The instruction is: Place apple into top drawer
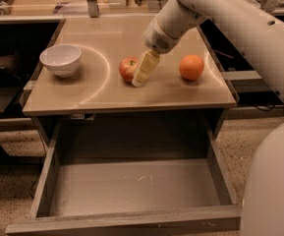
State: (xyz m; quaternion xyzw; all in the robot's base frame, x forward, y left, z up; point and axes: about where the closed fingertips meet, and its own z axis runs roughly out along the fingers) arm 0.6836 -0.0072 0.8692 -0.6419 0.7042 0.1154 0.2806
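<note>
The apple (127, 68), red with yellowish patches, sits on the tan countertop (107, 90) near its middle. My gripper (138, 78) reaches down from the upper right and is right against the apple's right side, its tip just above the countertop. The top drawer (131, 188) is pulled wide open below the counter's front edge; its grey bottom is bare and lightly scratched. The apple's right side is partly hidden behind the gripper.
A white bowl (61, 59) stands at the counter's left. An orange round fruit (191, 67) lies to the right of the gripper. My white arm (240, 28) crosses the upper right, and part of my body (274, 191) fills the lower right.
</note>
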